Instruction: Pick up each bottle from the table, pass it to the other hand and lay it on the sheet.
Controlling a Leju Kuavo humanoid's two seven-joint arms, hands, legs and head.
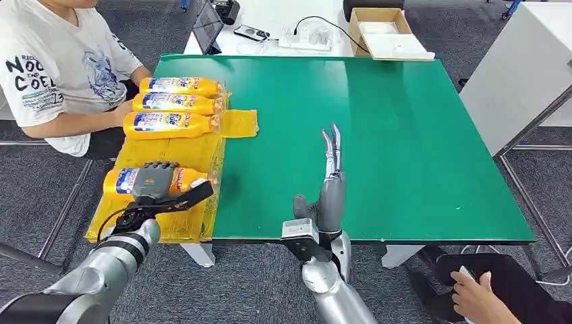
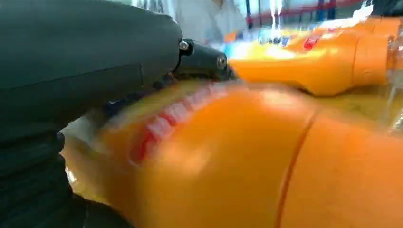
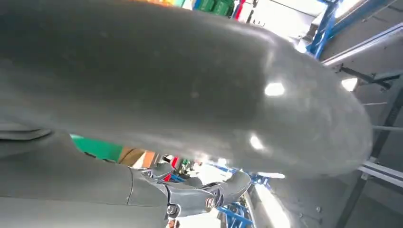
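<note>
On the yellow sheet [image 1: 177, 152], the left hand [image 1: 154, 178] grips a bottle [image 1: 121, 181]; the right hand [image 1: 331, 177] is spread, holding nothing.

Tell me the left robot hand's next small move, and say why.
Probably release: open the fingers and lift away. The left robot hand grips an orange bottle that already lies on the yellow sheet beside three others, and the right robot hand is open, empty, over the green table.

Silver arms, dark grey hands [image 1: 154, 180]
</note>
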